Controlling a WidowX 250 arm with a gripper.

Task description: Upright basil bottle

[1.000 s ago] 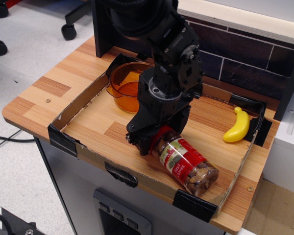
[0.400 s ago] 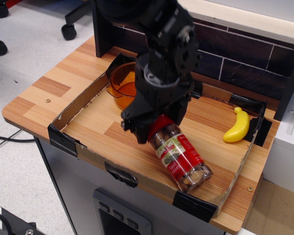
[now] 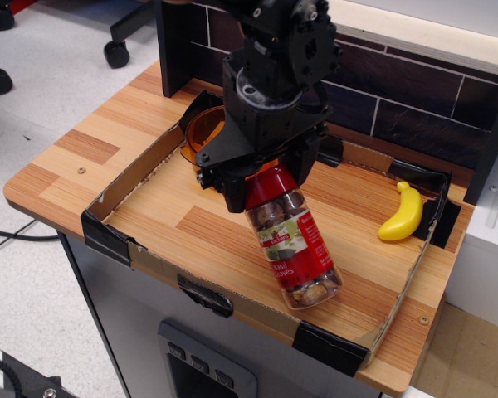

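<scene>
Basil bottle [image 3: 292, 245] hangs tilted over the middle of the shallow cardboard tray [image 3: 116, 189], its red lid end up and clamped in the black gripper [image 3: 261, 178], its clear bottom end down and leaning toward the tray's front right corner. From where I stand the base looks to be touching or only just above the wooden floor of the tray, and I can't say which for sure. The jaws are closed around the lid, one dark finger showing on each side of the red cap. The label faces up and toward the front, with the brownish contents filling the jar right up to the lid. Behind the gripper sits an orange pot [image 3: 201, 135] in the tray's back left corner, mostly hidden by the arm. A yellow banana [image 3: 402, 212] lies against the tray's right wall, well apart from the bottle. Black tape [image 3: 106, 236] patches the tray's corners and front edge, and the whole tray rests on a wooden table [image 3: 70, 157].
</scene>
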